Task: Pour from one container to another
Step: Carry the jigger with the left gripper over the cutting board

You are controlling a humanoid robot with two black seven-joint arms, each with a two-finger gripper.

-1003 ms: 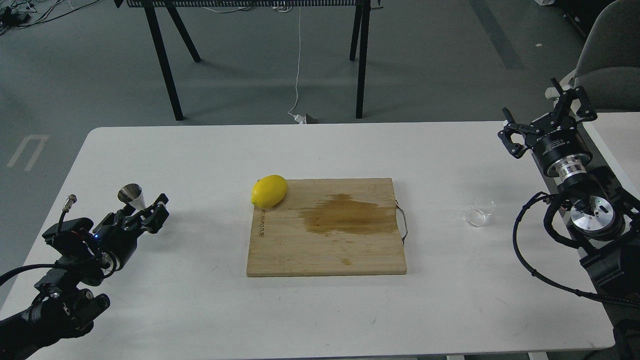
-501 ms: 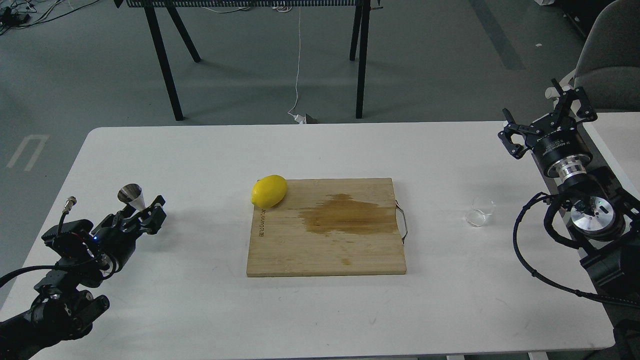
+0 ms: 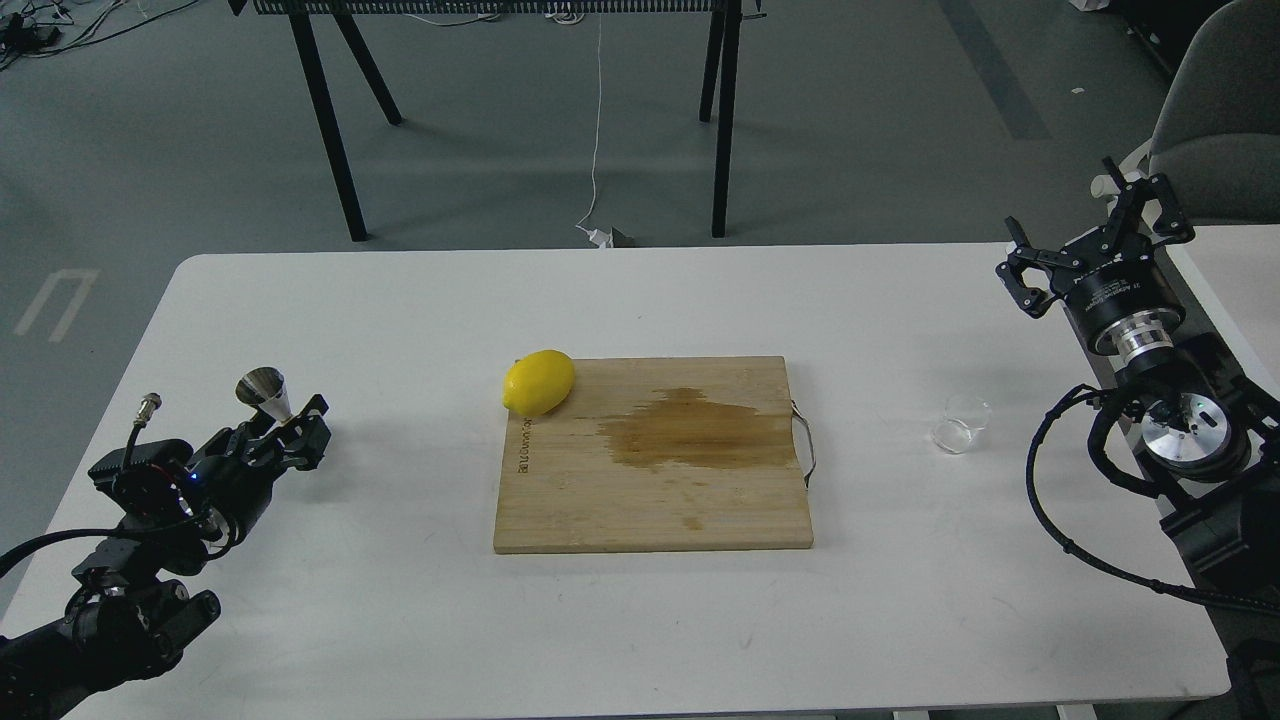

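Note:
The small steel jigger point(image 3: 262, 388) stands upright on the white table point(image 3: 400, 620) at the left; its lower cone is hidden behind my left gripper point(image 3: 286, 428). That gripper lies low on the table with its fingers spread around the jigger's base, and it looks open. The clear glass cup point(image 3: 962, 423) sits on the table at the right, beyond the board's handle. My right gripper point(image 3: 1090, 238) hangs open above the table's far right edge, well behind the cup, with nothing between its fingers.
A wooden cutting board point(image 3: 560, 500) with a dark wet stain point(image 3: 695, 430) lies in the middle. A yellow lemon point(image 3: 538, 382) rests on its far left corner. A grey chair point(image 3: 1220, 120) stands behind the right arm.
My left gripper has slid back a little, down and to the left, while the jigger stayed put. The right arm and the glass cup have not moved.

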